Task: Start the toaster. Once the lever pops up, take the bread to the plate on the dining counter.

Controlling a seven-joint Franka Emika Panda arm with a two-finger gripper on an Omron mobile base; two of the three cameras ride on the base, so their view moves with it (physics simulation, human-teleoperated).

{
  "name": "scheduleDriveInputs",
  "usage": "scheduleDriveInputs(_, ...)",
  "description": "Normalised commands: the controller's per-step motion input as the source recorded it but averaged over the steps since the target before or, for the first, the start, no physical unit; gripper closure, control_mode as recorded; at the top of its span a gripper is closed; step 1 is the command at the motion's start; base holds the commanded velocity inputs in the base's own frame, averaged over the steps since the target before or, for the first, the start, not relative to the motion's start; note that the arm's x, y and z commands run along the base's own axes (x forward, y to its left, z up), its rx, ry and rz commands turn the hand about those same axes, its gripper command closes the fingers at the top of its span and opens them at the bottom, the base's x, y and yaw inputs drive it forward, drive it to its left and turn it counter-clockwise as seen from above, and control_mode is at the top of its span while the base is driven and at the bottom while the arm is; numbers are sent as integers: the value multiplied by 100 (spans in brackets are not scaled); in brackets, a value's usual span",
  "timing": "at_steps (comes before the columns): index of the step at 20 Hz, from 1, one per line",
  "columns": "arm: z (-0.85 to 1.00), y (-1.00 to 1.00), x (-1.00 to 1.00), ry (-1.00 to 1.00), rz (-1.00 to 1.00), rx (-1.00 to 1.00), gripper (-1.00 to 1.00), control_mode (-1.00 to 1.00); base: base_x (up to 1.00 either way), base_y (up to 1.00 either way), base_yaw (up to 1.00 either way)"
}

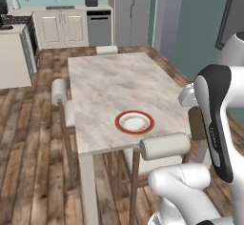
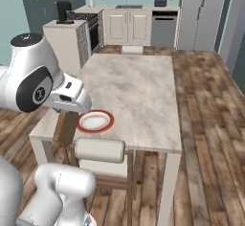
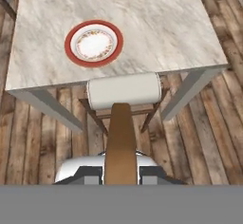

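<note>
Wooden kitchen floor, cabinets at the back, and in the middle the dining counter [image 3: 156,23] with its beige marble top, the plate [image 3: 94,43] sitting bare near the close edge, ahead of the jaws and off to their left. Gripper [image 3: 121,176] clamped narrow on the bread [image 3: 120,142], held edge-on, off the counter above a padded chair back [image 3: 125,89]. Risks, by judgement: letting go early and dropping the slice onto chair or floor; missing the plate sideways; landing it edge-first so it topples off the rim.
</note>
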Motion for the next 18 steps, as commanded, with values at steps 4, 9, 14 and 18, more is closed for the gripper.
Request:
scheduleDriveInputs(4,0,0,0,0,0,0,100,100,31,-56,7)
scheduleDriveInputs(9,0,0,0,0,0,0,100,100,38,-36,4)
scheduleDriveInputs(14,0,0,0,0,0,0,100,100,23,-1,1)
scheduleDriveInputs(18,0,0,0,0,0,0,100,100,6,17,0)
